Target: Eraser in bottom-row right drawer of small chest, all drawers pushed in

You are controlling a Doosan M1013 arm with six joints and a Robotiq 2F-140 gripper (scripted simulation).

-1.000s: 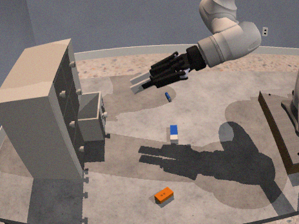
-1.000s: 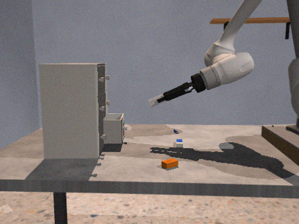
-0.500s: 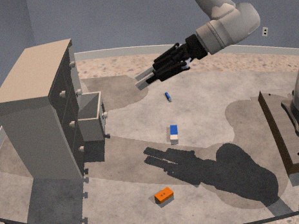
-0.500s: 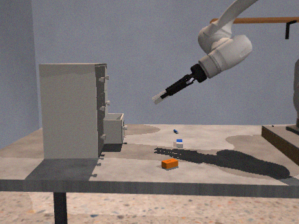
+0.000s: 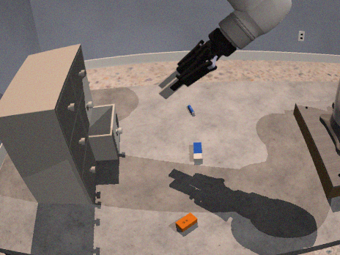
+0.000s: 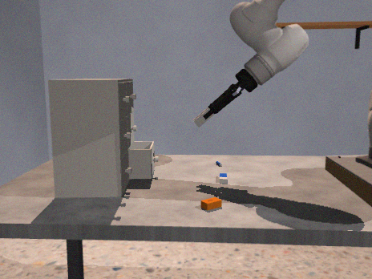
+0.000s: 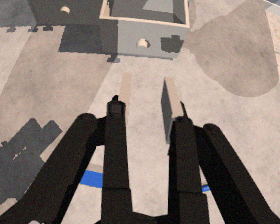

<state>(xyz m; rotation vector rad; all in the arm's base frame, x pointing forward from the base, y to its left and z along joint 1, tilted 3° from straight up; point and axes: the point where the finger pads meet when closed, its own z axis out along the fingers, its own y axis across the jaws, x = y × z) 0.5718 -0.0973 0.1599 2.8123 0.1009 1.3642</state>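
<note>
Hanging high above the table (image 5: 234, 129), the gripper (image 5: 165, 86) is tilted down toward the small chest (image 5: 40, 103); fingers are set to a narrow gap with nothing between them. The eraser (image 5: 198, 152), blue and white, lies flat on the table, below the fingertips and back toward the arm's side, well apart from them and not touched. From the chest, the eraser sits out in front of the drawer fronts, beyond the one pulled-out bottom-row drawer (image 5: 104, 129). A small blue cylinder (image 5: 190, 110) lies farther from the chest's near corner than the eraser; an orange block (image 5: 186, 222) lies nearer the table's front edge.
</note>
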